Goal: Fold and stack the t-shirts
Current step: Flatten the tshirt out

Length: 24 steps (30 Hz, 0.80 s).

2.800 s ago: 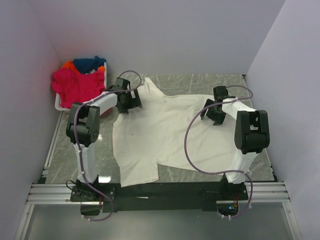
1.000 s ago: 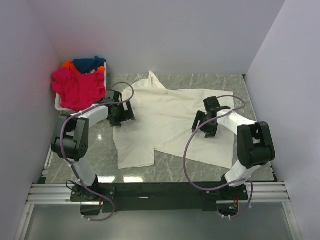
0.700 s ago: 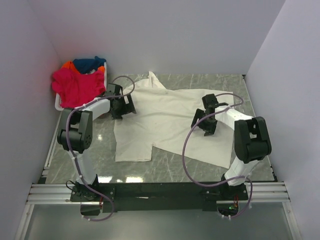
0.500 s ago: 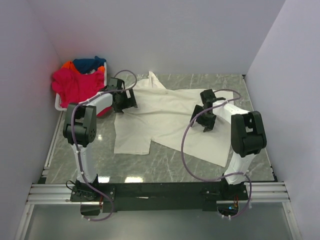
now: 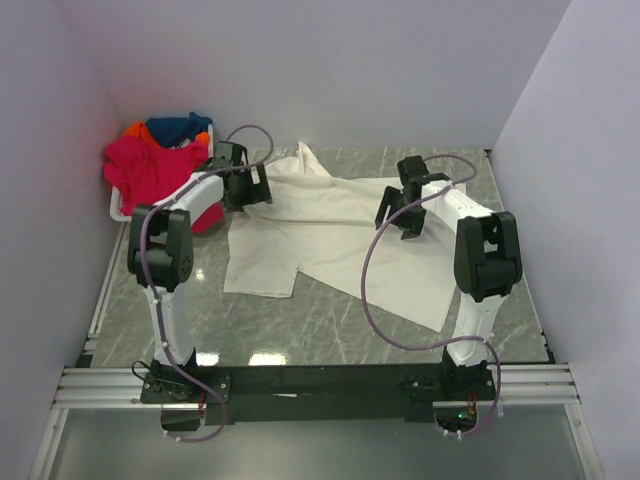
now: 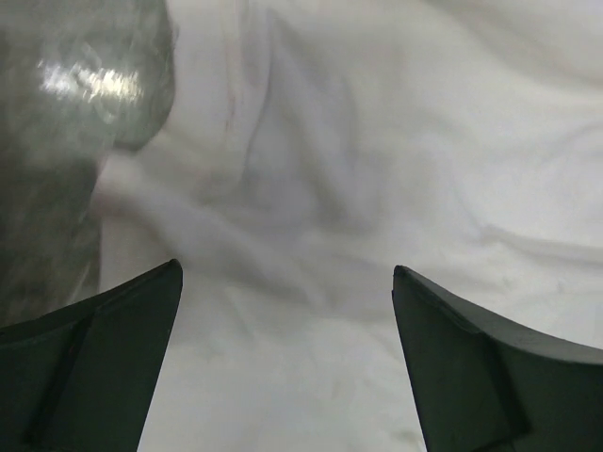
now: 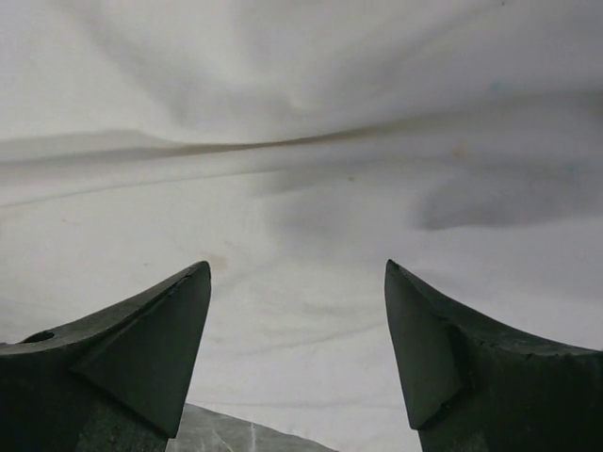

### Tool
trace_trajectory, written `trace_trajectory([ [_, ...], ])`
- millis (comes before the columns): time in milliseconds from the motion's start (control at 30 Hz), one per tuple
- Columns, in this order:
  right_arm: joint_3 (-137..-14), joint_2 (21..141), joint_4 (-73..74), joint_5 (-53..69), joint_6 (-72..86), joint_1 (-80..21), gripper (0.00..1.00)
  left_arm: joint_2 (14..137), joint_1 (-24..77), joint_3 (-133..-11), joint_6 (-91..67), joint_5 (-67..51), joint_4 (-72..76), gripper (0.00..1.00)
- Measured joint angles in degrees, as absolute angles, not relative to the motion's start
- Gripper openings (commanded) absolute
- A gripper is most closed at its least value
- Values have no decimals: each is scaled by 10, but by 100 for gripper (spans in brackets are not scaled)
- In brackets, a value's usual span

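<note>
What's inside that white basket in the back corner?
The white basket holds a magenta t-shirt in front, a dark blue t-shirt and an orange t-shirt behind. Whatever lies underneath is covered.

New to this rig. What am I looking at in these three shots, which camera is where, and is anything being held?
Two robot arms are bolted at the near edge of a table. The wide shot comes from a fixed camera above and behind them. The two close-ups come from a camera on each wrist, and the dark wedges at the bottom are the fingers. A cream t-shirt lies spread and rumpled on the table. A white basket at the far left holds a pink shirt, a blue shirt and an orange shirt. The left gripper and right gripper are both open over the far part of the cream t-shirt. Neither holds anything.
</note>
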State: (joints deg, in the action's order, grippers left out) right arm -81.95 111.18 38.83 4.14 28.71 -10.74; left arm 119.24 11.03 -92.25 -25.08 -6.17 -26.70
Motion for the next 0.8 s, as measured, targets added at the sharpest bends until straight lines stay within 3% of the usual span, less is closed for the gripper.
trace_trajectory([
  [233, -810, 1062, 387, 57, 282, -107, 80, 920, 124, -711, -272, -25, -244, 99],
  [400, -743, 973, 375, 65, 288, -107, 80, 748, 132, -517, -309, 14, -254, 94],
  [567, -678, 910, 371, 70, 296, -107, 80, 690, 127, -408, -342, 58, -314, 84],
  [667, -647, 879, 371, 70, 303, -107, 80, 689, 123, -401, -354, 74, -327, 75],
  [800, -625, 844, 371, 69, 309, -107, 80, 721, 114, -402, -359, 84, -315, 69],
])
